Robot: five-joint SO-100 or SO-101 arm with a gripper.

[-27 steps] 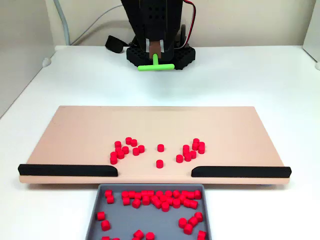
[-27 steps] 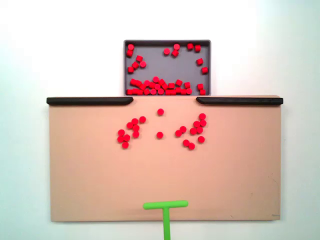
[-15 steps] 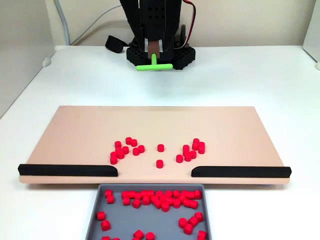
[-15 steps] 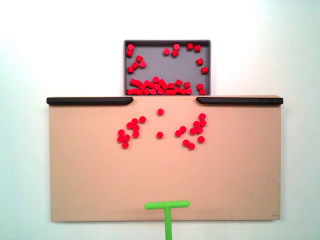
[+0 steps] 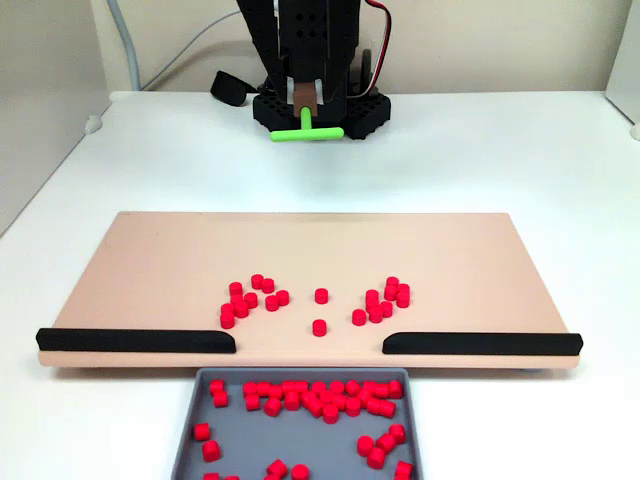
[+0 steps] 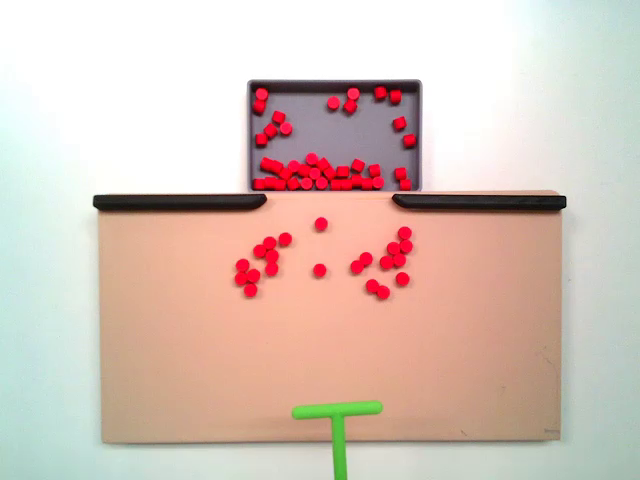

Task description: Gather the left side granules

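The left cluster of red granules lay on the tan board, apart from the black rails and grey tray. The tool was clenched on the green T-shaped stick above the white tabletop.

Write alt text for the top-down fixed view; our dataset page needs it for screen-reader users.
A tan board holds a left cluster of red granules, a right cluster and two strays between. A grey tray of pellets adjoins its far edge; a green T-shaped stick sits at the near edge.
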